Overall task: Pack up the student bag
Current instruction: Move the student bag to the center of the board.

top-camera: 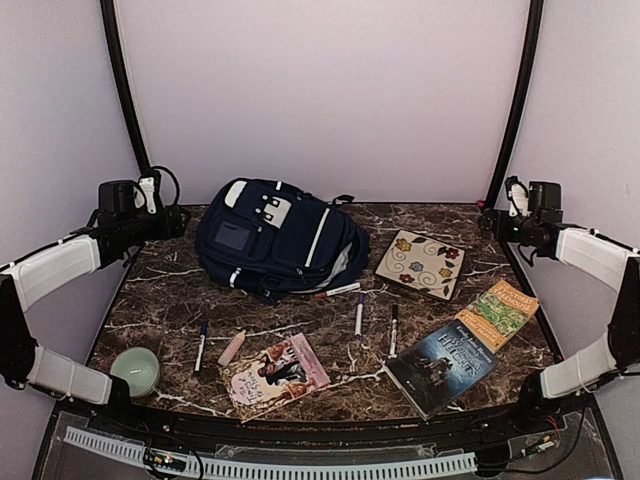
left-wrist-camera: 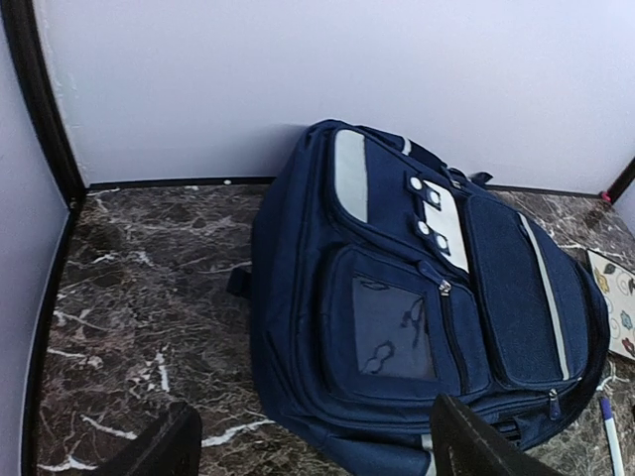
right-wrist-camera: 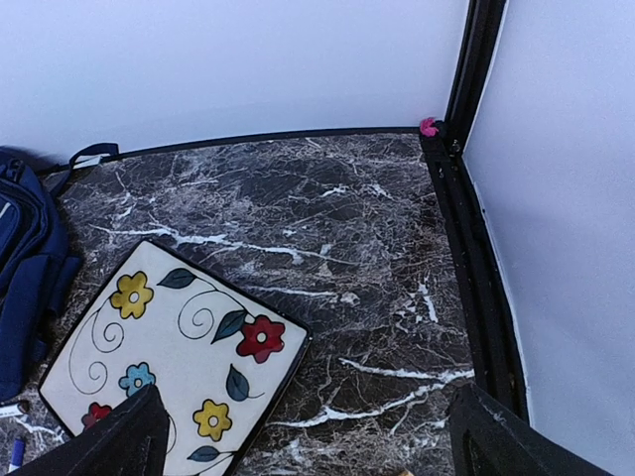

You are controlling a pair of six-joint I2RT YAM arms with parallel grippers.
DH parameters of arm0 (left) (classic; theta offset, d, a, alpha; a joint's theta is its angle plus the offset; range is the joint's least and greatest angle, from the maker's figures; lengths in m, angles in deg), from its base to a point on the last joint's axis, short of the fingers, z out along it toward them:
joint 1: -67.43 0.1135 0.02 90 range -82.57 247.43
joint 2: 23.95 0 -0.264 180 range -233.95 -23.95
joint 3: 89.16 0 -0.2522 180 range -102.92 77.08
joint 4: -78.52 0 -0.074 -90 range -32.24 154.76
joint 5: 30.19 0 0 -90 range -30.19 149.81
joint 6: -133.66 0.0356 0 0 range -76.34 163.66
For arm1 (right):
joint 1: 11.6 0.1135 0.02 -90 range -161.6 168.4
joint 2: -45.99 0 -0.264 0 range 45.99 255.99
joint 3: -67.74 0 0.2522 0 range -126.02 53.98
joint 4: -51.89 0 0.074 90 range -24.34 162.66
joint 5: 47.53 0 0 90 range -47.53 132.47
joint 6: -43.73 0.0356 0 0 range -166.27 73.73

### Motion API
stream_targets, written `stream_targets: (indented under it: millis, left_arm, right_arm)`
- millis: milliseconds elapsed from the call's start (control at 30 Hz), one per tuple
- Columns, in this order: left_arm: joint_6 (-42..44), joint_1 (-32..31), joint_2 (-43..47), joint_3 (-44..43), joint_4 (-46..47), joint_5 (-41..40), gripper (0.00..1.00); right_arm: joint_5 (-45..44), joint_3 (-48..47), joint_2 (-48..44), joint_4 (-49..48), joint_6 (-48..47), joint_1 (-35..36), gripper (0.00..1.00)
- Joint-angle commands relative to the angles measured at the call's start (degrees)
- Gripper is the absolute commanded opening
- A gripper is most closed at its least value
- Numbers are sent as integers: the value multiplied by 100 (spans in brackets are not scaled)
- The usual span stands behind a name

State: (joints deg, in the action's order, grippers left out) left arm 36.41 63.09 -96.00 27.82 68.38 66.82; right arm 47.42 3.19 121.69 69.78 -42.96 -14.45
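The navy-blue student bag (top-camera: 275, 238) lies flat at the back left of the marble table, its side opening showing grey lining. It fills the left wrist view (left-wrist-camera: 427, 307). My left gripper (top-camera: 172, 220) hovers open and empty left of the bag; its fingertips (left-wrist-camera: 159, 448) frame the bag's lower edge. My right gripper (top-camera: 490, 222) hovers open and empty at the back right, above the table beside a flowered notebook (right-wrist-camera: 169, 367); its fingertips (right-wrist-camera: 119, 436) show at the bottom corners. The bag's edge shows in the right wrist view (right-wrist-camera: 25, 268).
On the table lie the flowered notebook (top-camera: 421, 263), three books (top-camera: 276, 374) (top-camera: 441, 366) (top-camera: 497, 313), several pens (top-camera: 358, 316) (top-camera: 393, 330) (top-camera: 201, 346) (top-camera: 336, 291), a pink eraser (top-camera: 232, 348) and a green candle jar (top-camera: 135, 371). Black frame posts stand at the back corners.
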Motion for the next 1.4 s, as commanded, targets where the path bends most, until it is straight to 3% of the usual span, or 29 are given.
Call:
stream_targets:
  millis: [0, 267, 500, 700, 800, 1033, 1367]
  left_arm:
    - [96, -363, -231, -347, -150, 611, 81]
    - [205, -1494, -685, -804, -475, 991, 74]
    - [-97, -2640, -1425, -1550, -732, 989, 75]
    - [-312, -3528, -2539, -2510, -885, 562, 70]
    - [-439, -3752, -3210, -3069, -1082, 324, 72]
    - [-583, -4037, -4649, -4272, -1678, -467, 73]
    - [-536, -4066, -5838, -5376, -2037, -1025, 69]
  right_arm:
    - [134, -189, 140, -291, -166, 43, 99]
    - [1686, -400, 147, 347, -1579, 134, 87]
    - [1780, -953, 377, 800, -2117, 779, 75]
    - [1991, -852, 718, 544, -2004, 1038, 64]
    - [2050, -750, 766, 581, -2074, 1072, 59]
    - [2113, -282, 612, 316, -2146, 1076, 57]
    - [2321, -137, 507, 248, -2193, 1074, 57]
